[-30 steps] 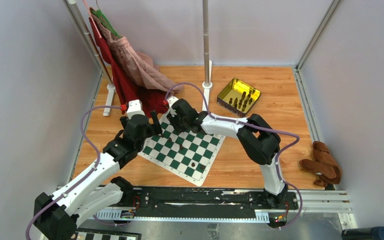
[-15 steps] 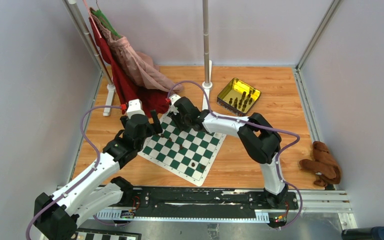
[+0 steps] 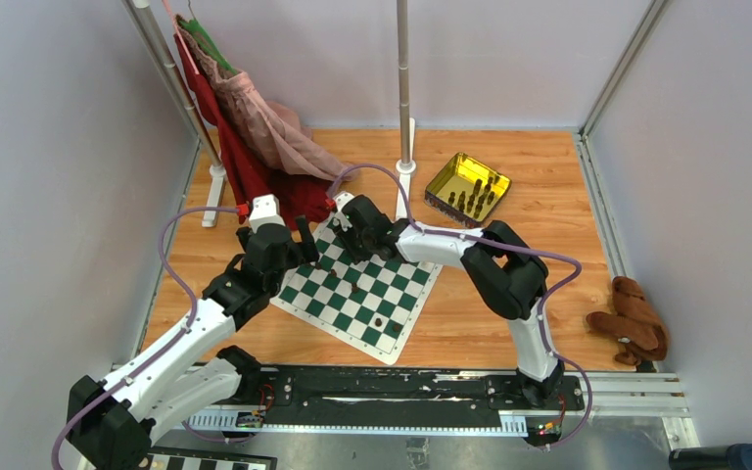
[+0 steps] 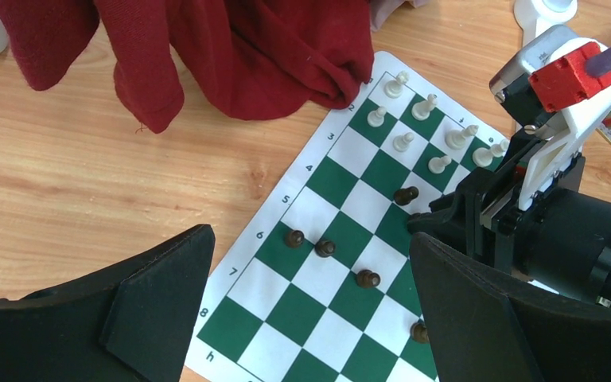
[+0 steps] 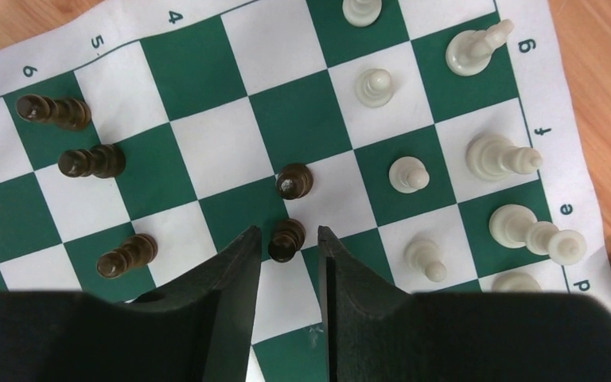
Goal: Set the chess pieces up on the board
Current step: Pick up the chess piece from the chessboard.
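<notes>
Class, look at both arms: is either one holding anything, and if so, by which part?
Nothing is held yet. The right fingers straddle a dark pawn without visibly clamping it; the left fingers are open and empty.

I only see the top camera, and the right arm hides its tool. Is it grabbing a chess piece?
Observer: The right wrist view shows a dark pawn standing between the fingers of the right tool.
Operator: Is it squeezing it?
Observer: Not yet; a thin gap shows on each side of the pawn.
Operator: And the other arm?
Observer: The left wrist view shows the left tool wide open and empty, with the board below it.
</notes>
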`<move>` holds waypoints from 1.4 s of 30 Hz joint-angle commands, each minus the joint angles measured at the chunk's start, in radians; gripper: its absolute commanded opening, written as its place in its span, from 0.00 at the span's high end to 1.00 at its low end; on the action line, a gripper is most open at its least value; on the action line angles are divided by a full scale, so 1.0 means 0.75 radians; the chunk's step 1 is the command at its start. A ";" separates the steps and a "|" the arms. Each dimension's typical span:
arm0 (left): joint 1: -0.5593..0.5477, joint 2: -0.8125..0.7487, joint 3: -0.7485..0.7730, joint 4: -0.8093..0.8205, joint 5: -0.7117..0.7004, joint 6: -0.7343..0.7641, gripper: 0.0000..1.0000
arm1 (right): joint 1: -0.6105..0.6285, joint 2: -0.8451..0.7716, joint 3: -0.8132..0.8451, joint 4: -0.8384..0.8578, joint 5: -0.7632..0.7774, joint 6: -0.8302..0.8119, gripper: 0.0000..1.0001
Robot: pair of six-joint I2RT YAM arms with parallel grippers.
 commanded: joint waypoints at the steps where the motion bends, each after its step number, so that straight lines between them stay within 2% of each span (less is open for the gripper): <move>1: 0.013 0.009 -0.014 0.050 -0.002 -0.005 0.00 | -0.014 0.021 -0.023 0.006 -0.019 0.017 0.65; 21: 0.021 0.012 -0.028 0.048 0.007 -0.011 0.00 | -0.014 0.019 0.017 -0.038 -0.013 -0.024 0.90; 34: 0.021 -0.018 -0.019 -0.016 0.002 -0.022 0.00 | 0.015 -0.142 -0.074 -0.042 0.005 -0.035 0.91; 42: 0.021 -0.071 -0.005 -0.091 0.000 -0.037 0.00 | 0.108 -0.309 -0.236 -0.042 0.122 -0.025 0.92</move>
